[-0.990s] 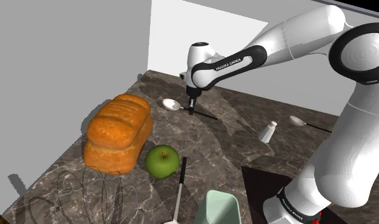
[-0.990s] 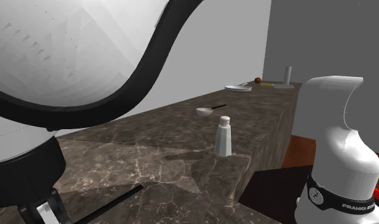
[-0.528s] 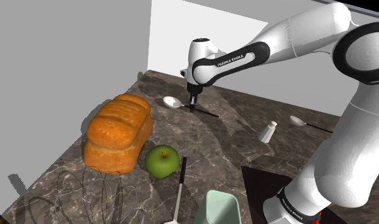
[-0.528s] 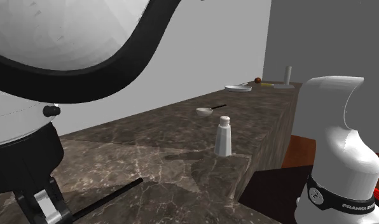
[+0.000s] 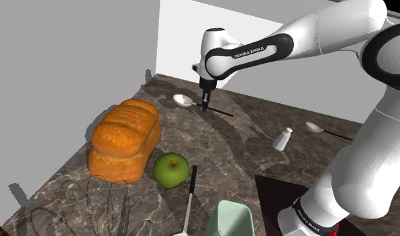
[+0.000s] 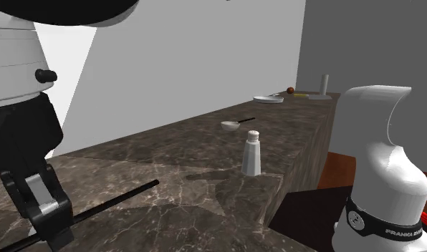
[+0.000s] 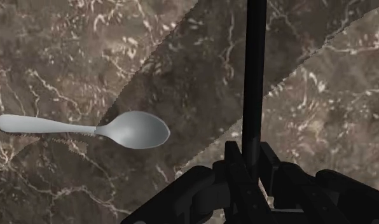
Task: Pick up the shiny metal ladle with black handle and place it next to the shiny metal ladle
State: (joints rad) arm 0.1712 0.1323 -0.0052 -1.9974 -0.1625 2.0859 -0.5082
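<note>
The ladle with the black handle (image 5: 220,111) hangs just above the far part of the marble surface (image 5: 227,153), pinched across its thin handle by the fingers (image 7: 234,167) of the gripper (image 5: 205,103). The hold sits partway along the handle, likely so the ladle stays roughly level while carried. Its pale bowl points to the shoulder view's left and the handle's free end to the right. In the wrist view the handle (image 7: 255,76) runs straight out from between the clasping fingers, and a grey spoon (image 7: 138,129) shows off to one side of it.

The other ladle (image 5: 314,127) lies well apart at the shoulder view's far right. A white shaker (image 5: 281,139) stands just nearer than it, so the carry looks to be rightward. A loaf of bread (image 5: 125,139) and a green apple (image 5: 170,169) sit nearer on the left, out of the way.

A second ago the gripper was down at the surface with the ladle lying flat. It has since risen, the ladle with it, and it now shows at the second exterior view's lower left (image 6: 46,209).
</note>
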